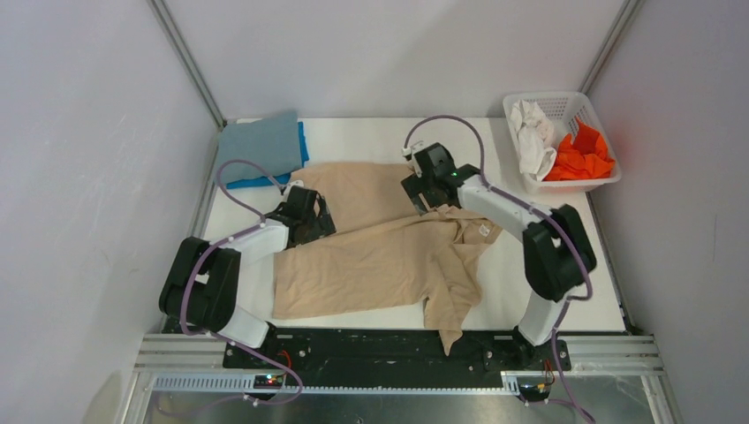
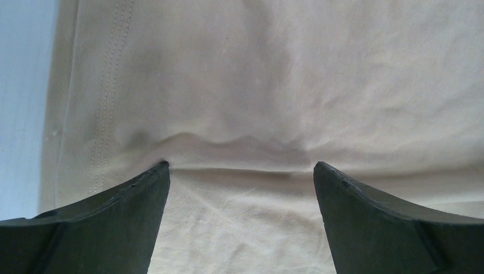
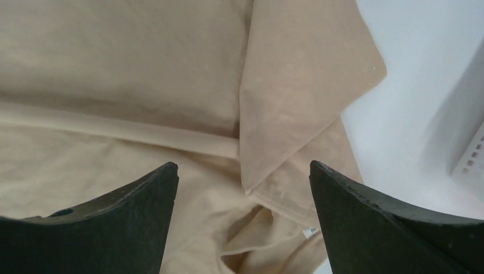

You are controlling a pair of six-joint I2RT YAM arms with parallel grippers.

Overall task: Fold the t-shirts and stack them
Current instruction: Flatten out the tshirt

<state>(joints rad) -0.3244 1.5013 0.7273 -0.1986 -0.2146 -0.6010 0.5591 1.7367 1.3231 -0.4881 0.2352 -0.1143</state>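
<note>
- Tan t-shirt (image 1: pixel 371 256) lies spread across the middle of the white surface (image 1: pixel 371 137). It's rumpled rather than flat, and one bit of it droops over the near edge by the arm bases.
- The far part of it sits as a separate flap, with a fold line running between the two arms.
- Left pincer (image 1: pixel 309 216) is down on the shirt's left side. In the left wrist view its two dark fingers (image 2: pixel 131 205) are spread wide, with a small ridge of wrinkled tan cloth between the tips and nothing pinched.
- That view also shows a stitched hem (image 2: pixel 105 85) running along the left of the cloth.
- Right pincer (image 1: pixel 424 194) hangs over the shirt's far right part, near the neck. It's spread wide too and holds nothing.
- The right wrist view has the collar (image 3: pixel 302 74) as a pointed flap lying between the fingers, and bare surface off to the right.
- Grey-blue t-shirt (image 1: pixel 261 146) is folded at the far left corner, on top of a bright blue t-shirt (image 1: pixel 265 183) whose edge peeks out along the near and right sides.
- White lattice basket (image 1: pixel 578 184) sits at the far right corner, well apart from the tan one. Inside it are a crumpled white t-shirt (image 1: pixel 533 132) on the left and an orange t-shirt (image 1: pixel 583 155) on the right.
</note>
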